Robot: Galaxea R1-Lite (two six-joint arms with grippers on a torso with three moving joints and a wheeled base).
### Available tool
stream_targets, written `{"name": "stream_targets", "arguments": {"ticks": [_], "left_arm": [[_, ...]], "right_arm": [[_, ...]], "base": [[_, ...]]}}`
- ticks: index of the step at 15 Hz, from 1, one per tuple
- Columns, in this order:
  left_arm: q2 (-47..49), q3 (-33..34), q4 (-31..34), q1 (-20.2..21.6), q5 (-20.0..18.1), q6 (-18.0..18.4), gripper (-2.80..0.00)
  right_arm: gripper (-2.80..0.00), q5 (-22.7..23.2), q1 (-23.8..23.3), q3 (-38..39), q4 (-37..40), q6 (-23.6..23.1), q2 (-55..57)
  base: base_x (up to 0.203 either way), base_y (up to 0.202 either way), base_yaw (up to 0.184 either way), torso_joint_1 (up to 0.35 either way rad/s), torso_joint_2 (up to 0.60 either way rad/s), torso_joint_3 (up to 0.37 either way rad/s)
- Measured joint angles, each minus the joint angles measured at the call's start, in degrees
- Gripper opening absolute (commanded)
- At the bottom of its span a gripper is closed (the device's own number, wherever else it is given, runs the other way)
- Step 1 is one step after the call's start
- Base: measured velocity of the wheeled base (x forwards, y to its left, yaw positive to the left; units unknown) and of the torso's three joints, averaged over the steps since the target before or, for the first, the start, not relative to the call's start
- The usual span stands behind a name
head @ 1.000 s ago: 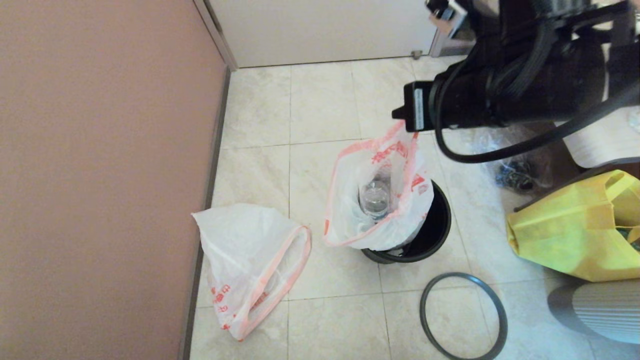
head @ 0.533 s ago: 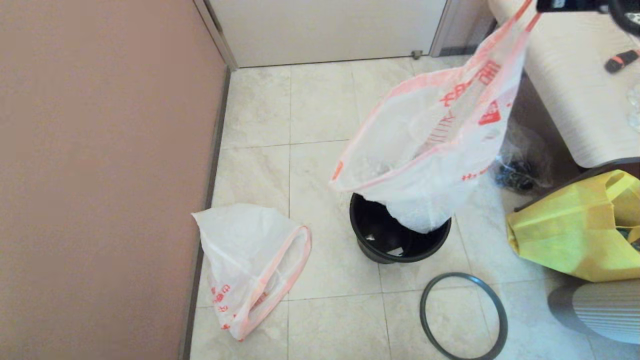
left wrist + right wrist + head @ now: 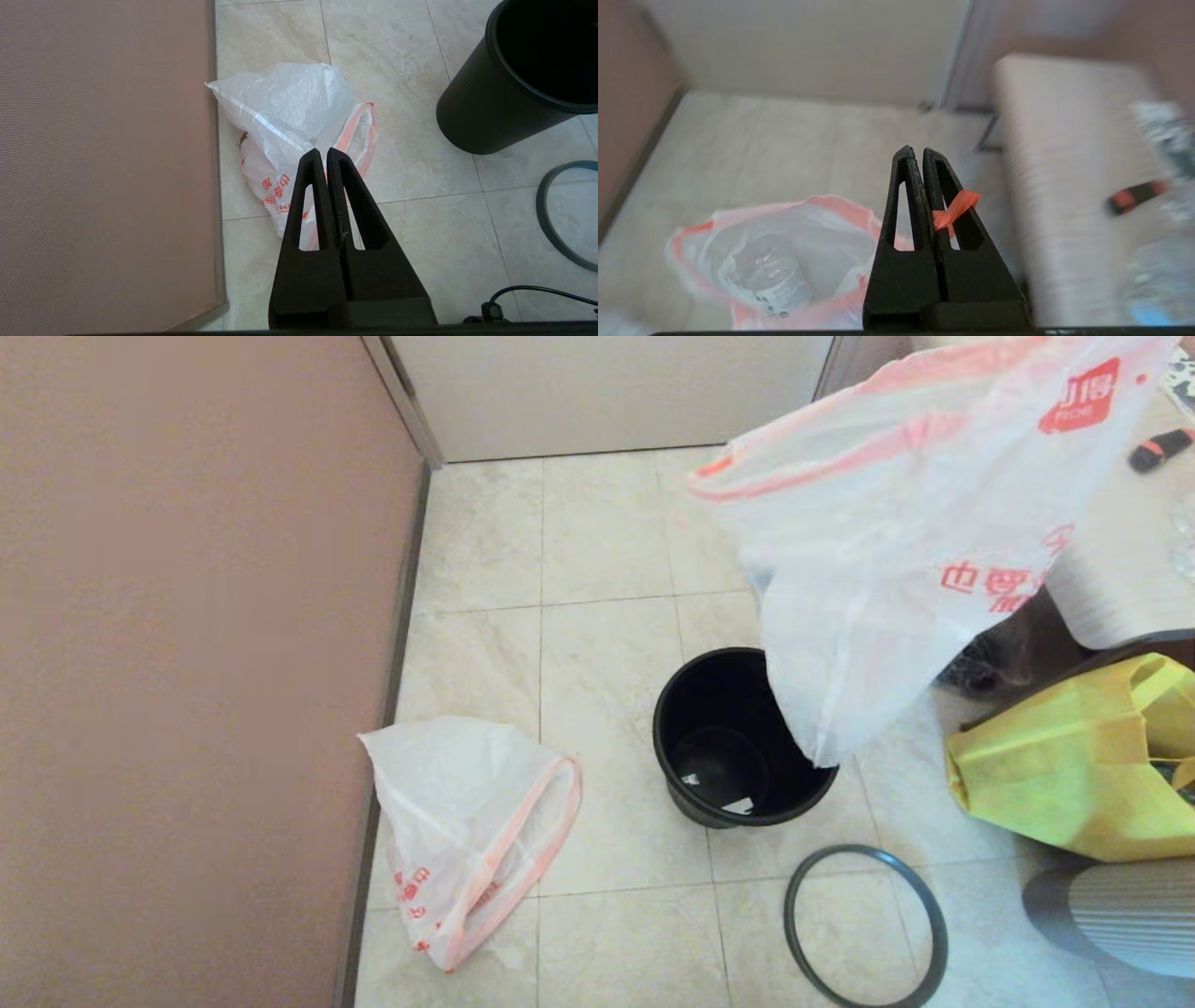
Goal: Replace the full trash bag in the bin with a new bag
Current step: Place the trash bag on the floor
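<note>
The full trash bag [image 3: 896,551] hangs in the air above and to the right of the bin [image 3: 738,742], white with orange print. A clear bottle shows inside the full trash bag [image 3: 775,266]. My right gripper [image 3: 915,151] is shut on its orange handle strip, out of the head view. The black bin stands open with only small scraps at its bottom. Its grey hoop [image 3: 866,926] lies on the floor in front of it. The new bag [image 3: 467,831] lies limp by the left wall. My left gripper [image 3: 322,151] hovers shut above the new bag [image 3: 289,121], holding nothing.
A brown wall panel [image 3: 187,663] runs along the left. A yellow fabric bag [image 3: 1074,756] sits on the right under a pale bench [image 3: 1111,560]. A clear bag of dark items [image 3: 980,663] lies behind the lifted bag. A closed door [image 3: 607,392] is at the back.
The right arm has lifted the full trash bag up and to the right, clear out of the bin. The arm itself has left the head view. The left gripper stays put.
</note>
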Motion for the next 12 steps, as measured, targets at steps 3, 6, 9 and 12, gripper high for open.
{"name": "stream_targets", "arguments": {"ticks": [3, 6, 9, 12], "left_arm": [[0.00, 0.00, 0.00, 0.00, 0.02, 0.00, -2.80], [0.00, 0.00, 0.00, 0.00, 0.02, 0.00, -2.80], [0.00, 0.00, 0.00, 0.00, 0.02, -0.02, -2.80], [0.00, 0.00, 0.00, 0.00, -0.01, 0.00, -2.80]], "right_arm": [[-2.80, 0.01, -3.46, 0.00, -3.22, -1.17, -0.72], [-2.80, -0.02, -6.10, -0.33, -5.51, -1.23, -0.51], [-2.80, -0.70, -9.81, -0.51, -9.15, -2.02, 1.05], [-2.80, -0.94, -12.93, 0.01, -9.15, -1.37, 4.44]], "base": [[0.000, 0.000, 0.000, 0.000, 0.00, 0.000], [0.000, 0.000, 0.000, 0.000, 0.00, 0.000], [0.000, 0.000, 0.000, 0.000, 0.00, 0.000], [0.000, 0.000, 0.000, 0.000, 0.00, 0.000]]}}
